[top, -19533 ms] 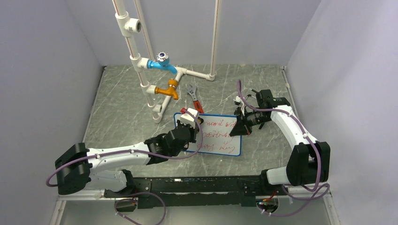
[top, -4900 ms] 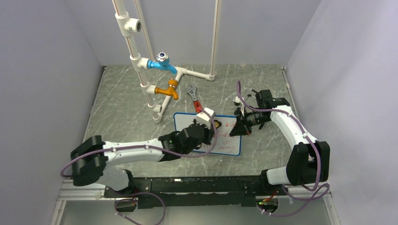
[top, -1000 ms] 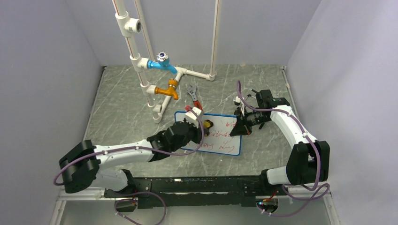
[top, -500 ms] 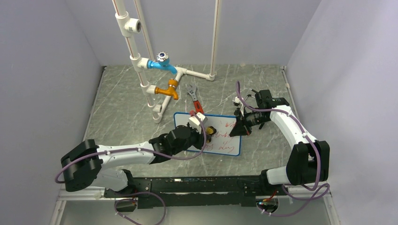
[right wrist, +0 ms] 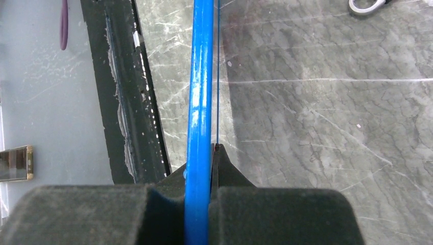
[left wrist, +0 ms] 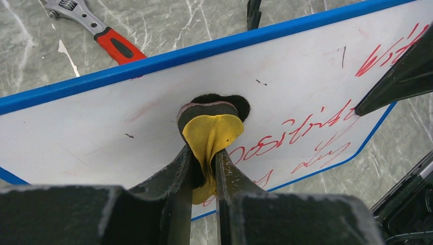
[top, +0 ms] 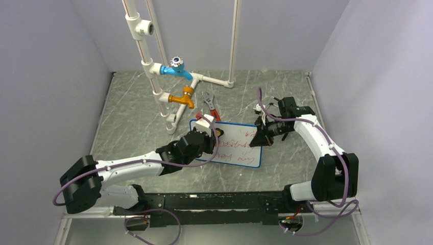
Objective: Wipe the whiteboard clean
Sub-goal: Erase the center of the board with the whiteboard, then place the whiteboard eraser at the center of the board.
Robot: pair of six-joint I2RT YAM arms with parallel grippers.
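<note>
The small white board with a thin blue frame and round corners (top: 236, 139) is held up over the middle of the grey stone table (top: 133, 122), a bit to the right; its blue edge (right wrist: 199, 76) runs straight between the right fingers in the right wrist view. Red handwriting (left wrist: 301, 132) covers the right part of the white face; the left part (left wrist: 92, 132) is mostly white, with only faint pink smears and tiny dark specks.

The right gripper (top: 261, 138) is squeezed tight on the board's right edge; its dark pads (right wrist: 224, 168) press on both sides of the blue frame. The left gripper (left wrist: 203, 158) reaches over the board from the near left; its two fingers are pinched on a soft wiper, yellow cloth on top and black felt below (left wrist: 212, 130); the black end touches the white face just left of the red writing.

Just past the far edge of the board lies a metal wrench with a red handle (top: 210, 107); it also shows in the left wrist view (left wrist: 99, 33). Farther back and to the left stand white plastic pipes (top: 148, 56) with a blue tap (top: 176, 69) and an orange tap (top: 183, 98). Grey walls stand around the table.
</note>
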